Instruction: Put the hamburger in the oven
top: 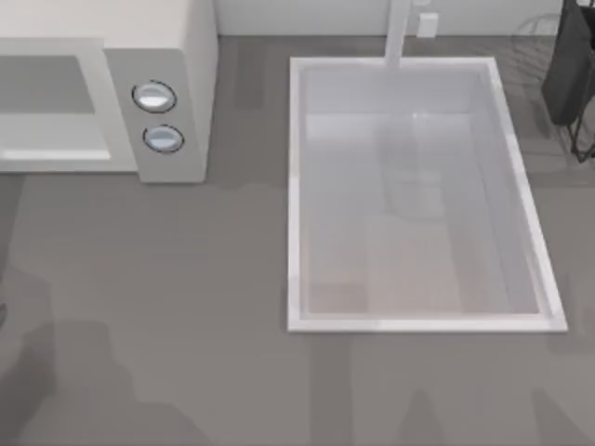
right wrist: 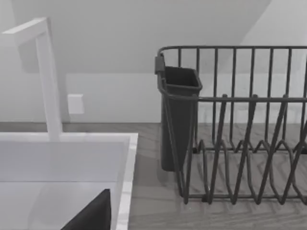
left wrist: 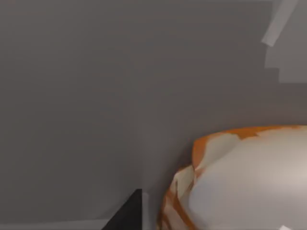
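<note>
The oven is a white box at the table's back left, with a grey cavity and two round knobs on its panel. In the left wrist view the hamburger looms very close, pale with orange edges, above the grey tabletop. A dark part of my left gripper shows right beside it. In the right wrist view a dark part of my right gripper hangs over the sink's edge.
A white rectangular sink is sunk into the table's middle, with a white faucet at its back. A dark wire dish rack with a cutlery cup stands at the back right. Grey tabletop spreads in front of the oven.
</note>
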Controlling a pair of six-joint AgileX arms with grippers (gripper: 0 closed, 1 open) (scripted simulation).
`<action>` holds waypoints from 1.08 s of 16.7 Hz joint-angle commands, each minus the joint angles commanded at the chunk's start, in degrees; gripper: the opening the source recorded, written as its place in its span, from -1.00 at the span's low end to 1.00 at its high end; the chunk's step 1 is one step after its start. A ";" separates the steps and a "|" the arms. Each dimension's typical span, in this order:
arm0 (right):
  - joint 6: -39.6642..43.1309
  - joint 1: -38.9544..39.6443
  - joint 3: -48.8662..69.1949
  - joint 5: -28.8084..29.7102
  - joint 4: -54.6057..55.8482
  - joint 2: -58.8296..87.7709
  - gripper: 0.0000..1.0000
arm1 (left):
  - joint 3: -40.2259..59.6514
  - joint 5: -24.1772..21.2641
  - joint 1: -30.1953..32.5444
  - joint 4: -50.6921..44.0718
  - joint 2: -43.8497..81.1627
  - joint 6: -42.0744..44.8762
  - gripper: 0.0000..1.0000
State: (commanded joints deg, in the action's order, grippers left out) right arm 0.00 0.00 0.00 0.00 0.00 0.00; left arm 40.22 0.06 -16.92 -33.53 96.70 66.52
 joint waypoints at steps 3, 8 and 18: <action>0.00 0.00 0.00 0.00 0.00 0.00 1.00 | 0.00 0.00 0.00 0.00 0.00 0.00 -0.81; 0.00 0.00 0.00 0.00 0.00 0.00 1.00 | 0.00 0.00 0.00 0.00 0.00 0.00 -1.00; 0.00 0.00 0.00 0.00 0.00 0.00 1.00 | 7.00 -0.81 -0.22 -12.49 -6.41 -1.13 -1.00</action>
State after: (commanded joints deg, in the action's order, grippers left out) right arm 0.00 0.00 0.00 0.00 0.00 0.00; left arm 47.22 -0.75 -17.14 -46.02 90.29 65.39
